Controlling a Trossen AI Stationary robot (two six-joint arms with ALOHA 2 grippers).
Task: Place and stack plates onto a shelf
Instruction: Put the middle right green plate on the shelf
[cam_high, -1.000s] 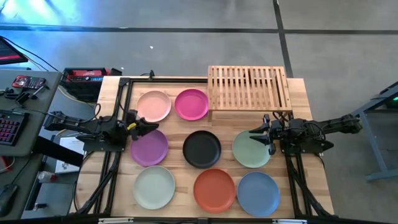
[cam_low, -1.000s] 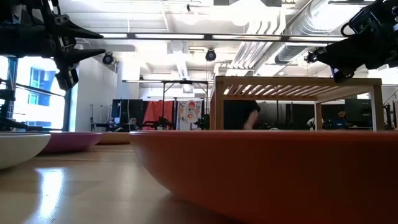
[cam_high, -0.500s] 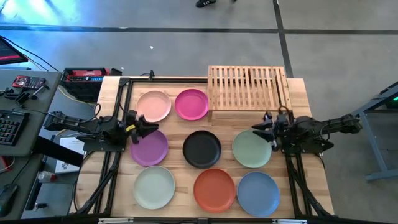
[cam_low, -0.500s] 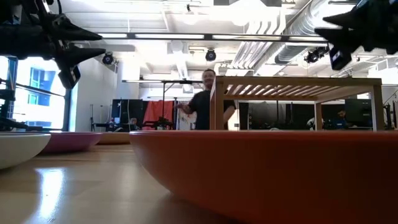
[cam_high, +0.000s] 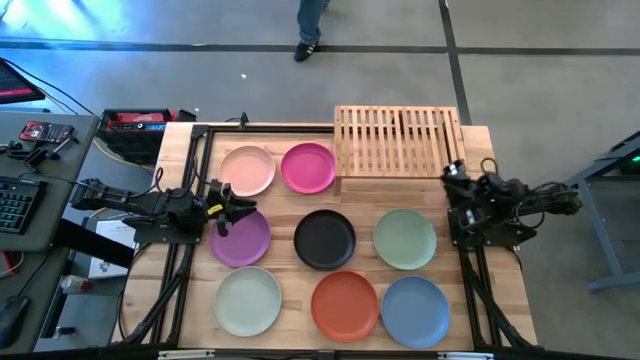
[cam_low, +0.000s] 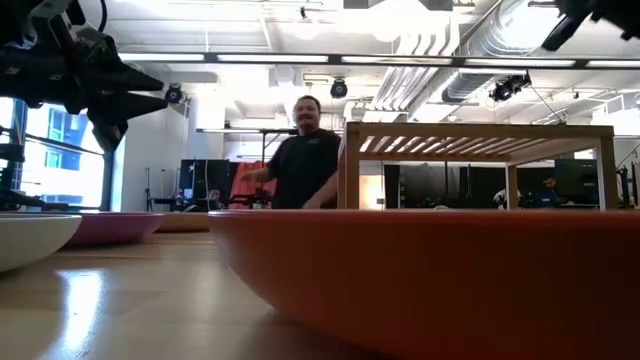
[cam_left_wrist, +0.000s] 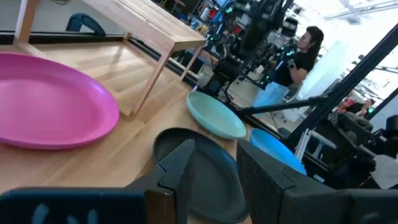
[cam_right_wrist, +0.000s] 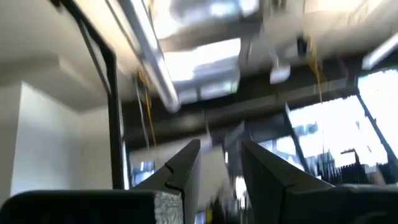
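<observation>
Eight round plates lie flat on the wooden table in the high view: pale pink, magenta, purple, black, sage green, off-white, orange-red and blue. The bamboo slat shelf stands at the far edge with nothing on it. My left gripper hovers open over the purple plate's far left rim, pointing right. My right gripper is open, raised beside the shelf's near right corner, and tipped up toward the ceiling.
Black arm frames run along both table sides. A person stands in the room behind the table, beyond the shelf. The orange-red plate fills the low view's foreground. A keyboard and gear sit off the table's left.
My right gripper has drawn back from over the sage green plate toward the table's right and far edges, rising and tipping upward. My left gripper has turned slightly in place over the purple plate. A person has walked into view behind the table.
</observation>
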